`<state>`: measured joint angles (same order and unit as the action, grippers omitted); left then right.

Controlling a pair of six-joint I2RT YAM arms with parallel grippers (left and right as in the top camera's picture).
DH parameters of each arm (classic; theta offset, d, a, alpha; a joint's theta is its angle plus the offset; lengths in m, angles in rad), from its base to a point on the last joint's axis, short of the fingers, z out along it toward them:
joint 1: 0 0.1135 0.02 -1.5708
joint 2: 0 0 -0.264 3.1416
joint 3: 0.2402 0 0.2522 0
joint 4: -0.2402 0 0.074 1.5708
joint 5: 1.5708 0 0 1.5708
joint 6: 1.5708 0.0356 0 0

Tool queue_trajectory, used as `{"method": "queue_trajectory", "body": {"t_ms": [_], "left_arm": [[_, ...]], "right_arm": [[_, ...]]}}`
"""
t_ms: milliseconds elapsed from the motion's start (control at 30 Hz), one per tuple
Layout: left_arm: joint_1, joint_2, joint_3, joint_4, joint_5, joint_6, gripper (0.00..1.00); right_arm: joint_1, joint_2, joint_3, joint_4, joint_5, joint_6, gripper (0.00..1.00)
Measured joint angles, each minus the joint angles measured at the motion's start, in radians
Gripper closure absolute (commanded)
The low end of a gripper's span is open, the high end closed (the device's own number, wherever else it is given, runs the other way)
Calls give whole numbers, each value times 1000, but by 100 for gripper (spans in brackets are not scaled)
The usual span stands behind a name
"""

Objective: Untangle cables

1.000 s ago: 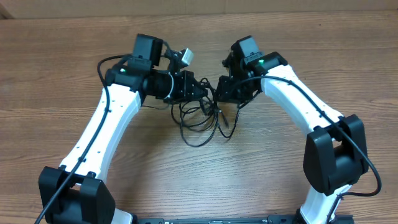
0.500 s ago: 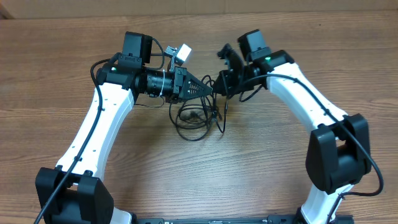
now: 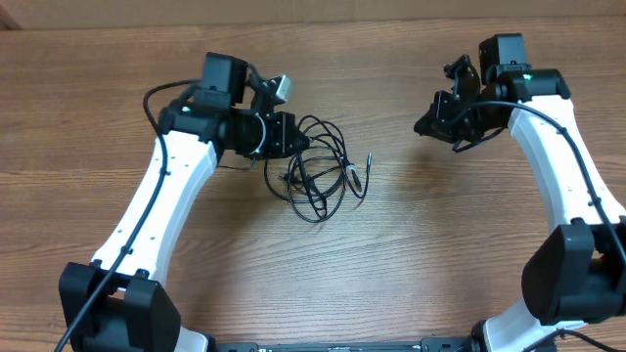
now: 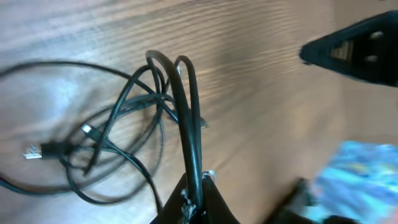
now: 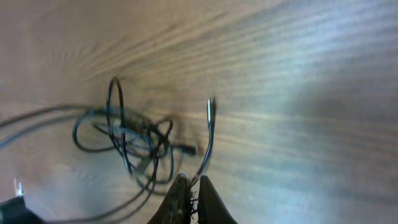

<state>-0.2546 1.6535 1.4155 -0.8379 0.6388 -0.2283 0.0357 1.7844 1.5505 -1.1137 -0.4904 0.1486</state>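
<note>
The left end effector is pinched tight on raised strands of the thin black cables. Their tangled loops lie on the brown wooden table just beside it. The right end effector, its fingers pressed together on nothing, hovers well apart to the right. One silvery plug tip lies between the tangle and it.

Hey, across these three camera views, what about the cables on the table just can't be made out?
- Overhead: how many cables there are. The strands overlap, and the left arm covers the gripped part.
- Left wrist: what type the plugs are. They are small and blurred, and the loops run off the left edge.
- Right wrist: which strand crosses over which. Motion blur smears the tangle.
</note>
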Motion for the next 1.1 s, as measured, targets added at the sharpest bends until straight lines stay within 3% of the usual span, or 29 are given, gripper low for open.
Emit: {"method": "queue_trajectory", "body": {"t_ms": [133, 200, 267, 367, 600, 767, 900, 1100], "left_arm": [[-51, 0, 19, -12, -56, 80, 94], [-72, 0, 50, -30, -69, 111, 81], [-93, 0, 98, -51, -81, 144, 57], [-126, 0, 169, -64, -109, 179, 43], [-171, 0, 172, -116, -235, 152, 43], [-171, 36, 120, -118, -307, 73, 51], [-171, 105, 101, -111, -330, 40, 54], [-159, 136, 95, -11, -289, 76, 50]], "right_arm": [[5, -14, 0, -35, -10, -8, 73], [5, -26, 0, -34, -27, -17, 59], [5, -47, 0, -33, -50, -6, 42], [5, -94, 0, -37, -80, -14, 36], [6, -140, 0, -87, -71, 17, 32], [6, -140, 0, -131, 80, 130, 27], [6, -140, 0, -136, 133, 166, 23], [6, -140, 0, -138, 159, 187, 20]]}}
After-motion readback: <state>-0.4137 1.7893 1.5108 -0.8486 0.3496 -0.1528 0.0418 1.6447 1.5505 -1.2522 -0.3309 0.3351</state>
